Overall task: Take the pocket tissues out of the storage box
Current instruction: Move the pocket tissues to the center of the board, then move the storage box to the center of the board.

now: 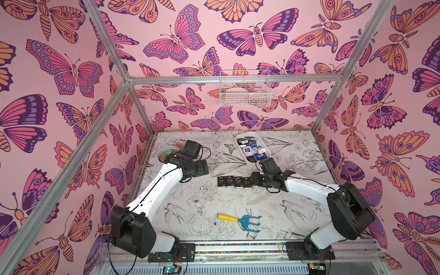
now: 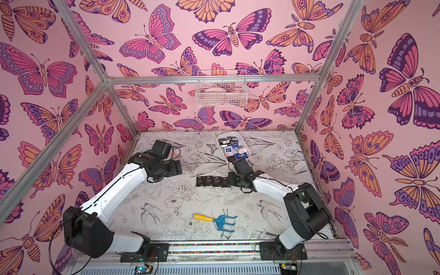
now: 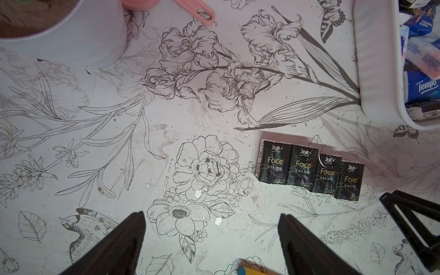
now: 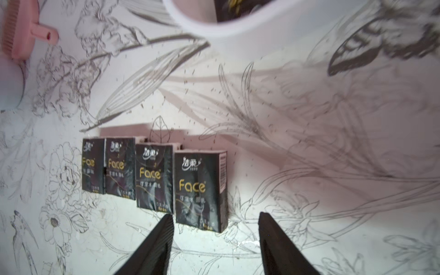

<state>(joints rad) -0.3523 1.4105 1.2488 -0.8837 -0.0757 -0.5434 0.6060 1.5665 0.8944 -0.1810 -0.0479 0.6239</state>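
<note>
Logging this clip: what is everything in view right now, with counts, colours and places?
table: one, white with black floral drawings
loose pocket tissues: four, black, in a row at mid-table
boxed pocket tissues: several, black, blue and white; exact count unclear
storage box: one, white, far side, right of centre
plant pot: one, white, far left
brush: one, pink, beside the pot
garden fork: one, blue with yellow handle, near the front
wire basket: one, white, on the back wall
left hand: open, empty
right hand: open, empty, at the row's end packet
</note>
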